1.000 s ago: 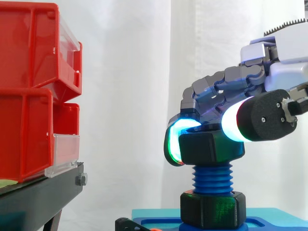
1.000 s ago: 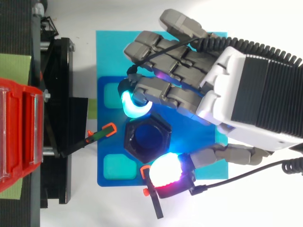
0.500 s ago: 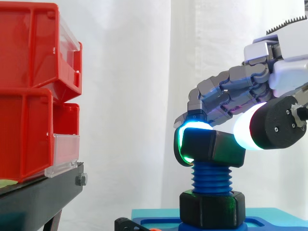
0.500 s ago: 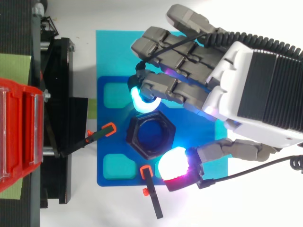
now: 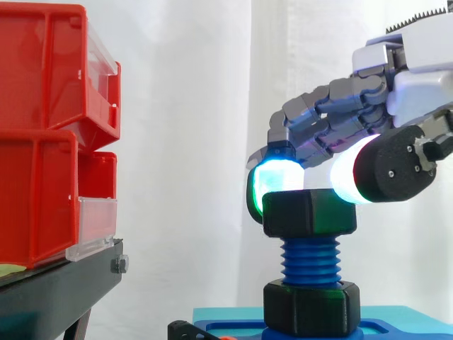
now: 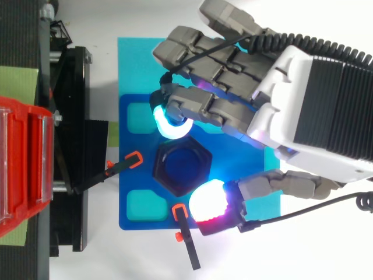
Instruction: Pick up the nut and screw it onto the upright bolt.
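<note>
Slippage is the chief worry. In the side view the hand curls down over the black nut, which sits level on top of the upright blue bolt, with several turns of thread bare between it and the black collar below. The glowing pads pinch the nut from opposite sides, but high up near its top edge. With so shallow a hold, I judge that a twist could let the pads ride up and skate over the corners without turning the nut. Uneven sideways pressure could also tip it and cross the thread.

From the top view, the nut lies between a cyan pad on one facet and the thumb's white pad near the opposite corner. The two are not squarely opposed, so squeezing may nudge the nut off axis. The thumb pad is just beside an orange-tipped clip on the blue base plate. A wide turn could snag it there.
</note>
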`<action>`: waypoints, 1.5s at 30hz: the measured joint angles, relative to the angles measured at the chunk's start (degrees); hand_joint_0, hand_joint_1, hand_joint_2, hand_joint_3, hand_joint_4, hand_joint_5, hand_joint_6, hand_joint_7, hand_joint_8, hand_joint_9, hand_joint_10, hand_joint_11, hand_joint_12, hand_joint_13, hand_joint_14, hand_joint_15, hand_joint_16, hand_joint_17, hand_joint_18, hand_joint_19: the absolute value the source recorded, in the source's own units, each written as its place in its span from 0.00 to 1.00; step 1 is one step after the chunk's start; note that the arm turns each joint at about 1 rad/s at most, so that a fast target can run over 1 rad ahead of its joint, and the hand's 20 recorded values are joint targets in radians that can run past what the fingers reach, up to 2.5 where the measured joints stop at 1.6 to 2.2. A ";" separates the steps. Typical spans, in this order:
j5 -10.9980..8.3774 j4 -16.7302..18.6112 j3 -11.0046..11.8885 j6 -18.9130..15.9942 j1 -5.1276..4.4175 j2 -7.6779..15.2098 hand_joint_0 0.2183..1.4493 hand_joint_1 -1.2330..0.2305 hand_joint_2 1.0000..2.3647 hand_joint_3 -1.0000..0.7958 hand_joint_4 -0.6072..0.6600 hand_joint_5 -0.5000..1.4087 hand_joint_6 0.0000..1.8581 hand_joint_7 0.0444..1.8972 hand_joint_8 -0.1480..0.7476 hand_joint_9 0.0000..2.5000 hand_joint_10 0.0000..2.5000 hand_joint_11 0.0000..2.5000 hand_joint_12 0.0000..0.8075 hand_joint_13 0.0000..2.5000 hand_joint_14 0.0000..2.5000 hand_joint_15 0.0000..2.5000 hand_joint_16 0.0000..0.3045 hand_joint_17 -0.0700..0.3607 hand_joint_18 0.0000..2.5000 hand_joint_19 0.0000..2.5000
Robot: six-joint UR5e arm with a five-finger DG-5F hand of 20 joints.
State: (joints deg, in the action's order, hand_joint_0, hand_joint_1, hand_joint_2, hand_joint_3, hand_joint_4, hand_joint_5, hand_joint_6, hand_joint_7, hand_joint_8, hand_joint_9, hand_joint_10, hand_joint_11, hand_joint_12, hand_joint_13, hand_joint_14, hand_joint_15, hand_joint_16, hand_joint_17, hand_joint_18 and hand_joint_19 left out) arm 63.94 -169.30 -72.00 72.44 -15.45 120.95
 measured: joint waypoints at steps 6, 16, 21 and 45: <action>0.11 1.08 0.02 0.93 0.32 0.01 0.27 0.39 0.00 0.28 0.67 0.18 0.27 0.62 0.45 0.10 0.00 0.00 0.39 0.06 0.00 0.00 0.13 0.37 0.00 0.00; 0.13 1.33 0.02 1.13 0.49 0.06 0.24 0.40 0.00 0.28 0.68 0.17 0.27 0.54 0.46 0.10 0.00 0.00 0.40 0.05 0.00 0.00 0.14 0.39 0.00 0.00; 0.13 1.49 0.02 1.13 0.49 0.06 0.19 0.52 0.00 0.28 0.66 0.16 0.27 0.40 0.45 0.06 0.00 0.00 0.43 0.01 0.00 0.00 0.17 0.43 0.00 0.00; 0.44 5.04 0.02 2.14 -0.84 0.23 0.20 0.87 0.00 0.28 0.57 0.18 0.27 0.35 0.40 0.06 0.00 0.00 0.42 0.00 0.00 0.00 0.18 0.45 0.00 0.00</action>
State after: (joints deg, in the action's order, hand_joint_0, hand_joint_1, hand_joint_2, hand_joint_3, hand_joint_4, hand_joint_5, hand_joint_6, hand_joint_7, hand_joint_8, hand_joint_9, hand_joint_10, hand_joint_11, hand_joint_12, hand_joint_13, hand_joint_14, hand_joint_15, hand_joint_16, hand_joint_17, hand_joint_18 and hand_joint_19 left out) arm 64.38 -164.25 -71.98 74.58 -16.29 121.18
